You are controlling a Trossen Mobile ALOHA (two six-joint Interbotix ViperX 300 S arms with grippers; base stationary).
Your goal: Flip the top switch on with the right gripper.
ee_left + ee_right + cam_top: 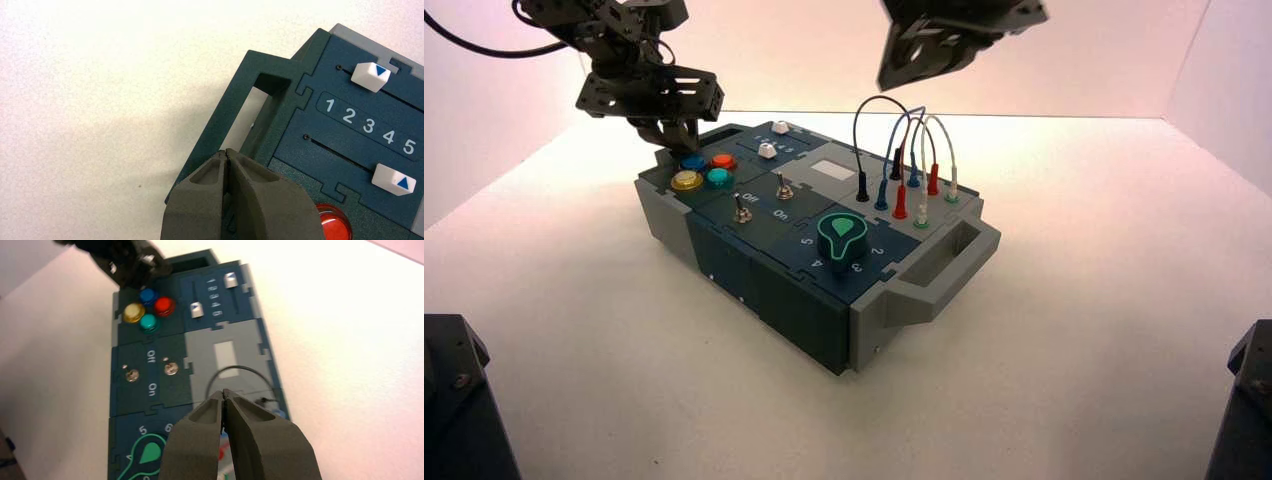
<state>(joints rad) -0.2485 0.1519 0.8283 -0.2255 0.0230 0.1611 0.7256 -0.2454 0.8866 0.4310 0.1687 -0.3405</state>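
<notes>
The top switch (782,186) is a tiny silver toggle on the dark panel, the farther of two alike, beside the "Off" and "On" lettering. It also shows in the right wrist view (171,368). The second toggle (741,208) stands nearer the box's front. My right gripper (223,391) is shut and empty. It hangs high above the wires, well short of both toggles, and only its black frame (944,35) shows at the high view's top edge. My left gripper (674,135) is shut and empty over the box's back left corner, by the coloured buttons.
Four round push buttons (702,170) sit at the back left, with two white slider knobs (769,150) behind them. A green dial (842,230) is at the front right. Looped wires (904,150) rise from sockets on the right side. A grey handle (944,265) juts out at the right end.
</notes>
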